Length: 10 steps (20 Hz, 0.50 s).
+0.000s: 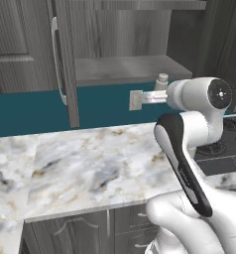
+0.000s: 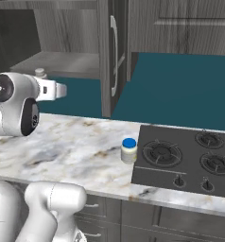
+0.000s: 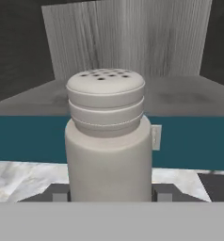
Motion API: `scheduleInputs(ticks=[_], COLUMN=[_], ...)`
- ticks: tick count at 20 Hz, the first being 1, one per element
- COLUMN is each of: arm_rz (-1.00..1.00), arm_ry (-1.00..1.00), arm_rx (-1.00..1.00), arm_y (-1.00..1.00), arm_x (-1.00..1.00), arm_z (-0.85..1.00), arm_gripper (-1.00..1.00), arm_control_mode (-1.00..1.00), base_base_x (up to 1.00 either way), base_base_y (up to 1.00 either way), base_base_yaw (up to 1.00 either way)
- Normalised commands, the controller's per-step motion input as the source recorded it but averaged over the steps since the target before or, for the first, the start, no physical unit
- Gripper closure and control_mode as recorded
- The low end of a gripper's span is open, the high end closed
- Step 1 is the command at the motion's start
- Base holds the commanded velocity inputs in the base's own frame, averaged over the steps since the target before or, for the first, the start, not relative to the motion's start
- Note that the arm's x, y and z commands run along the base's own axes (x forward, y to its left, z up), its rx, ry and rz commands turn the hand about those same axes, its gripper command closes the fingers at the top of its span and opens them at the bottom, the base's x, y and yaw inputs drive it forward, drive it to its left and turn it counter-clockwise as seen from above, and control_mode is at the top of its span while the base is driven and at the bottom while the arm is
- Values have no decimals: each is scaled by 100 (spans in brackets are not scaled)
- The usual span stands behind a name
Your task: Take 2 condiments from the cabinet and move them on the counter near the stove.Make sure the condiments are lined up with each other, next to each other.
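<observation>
Inspector: Shaker bottle (image 3: 108, 141) sits clamped between your fingers (image 3: 158, 193), lifted just outside the cabinet (image 1: 122, 69).
Operator: Handling?
Inspector: Probably light, rigid, smooth; keep your hold low on its body.

Jar (image 2: 129, 150) on the counter (image 2: 76, 146), just left of the stove (image 2: 190, 163) — shaker (image 3: 108, 141) in the tool (image 3: 109, 194).

A teal backsplash (image 1: 30, 111) spans the wall beyond the claw, and grey drawers (image 2: 180, 222) sit well below it.
</observation>
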Motion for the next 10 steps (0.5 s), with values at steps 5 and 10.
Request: scheduleInputs(ticks=[5,10], arm_rz=[2,2], arm_ry=[12,2], arm_rx=[0,0], arm_y=[-37,-38], arm_x=[-75,-74], arm_z=[2,0], arm_gripper=[100,100], arm_control_mode=[-100,-100], base_base_x=[0,0], base_base_y=[0,0], base_base_yaw=[0,0])
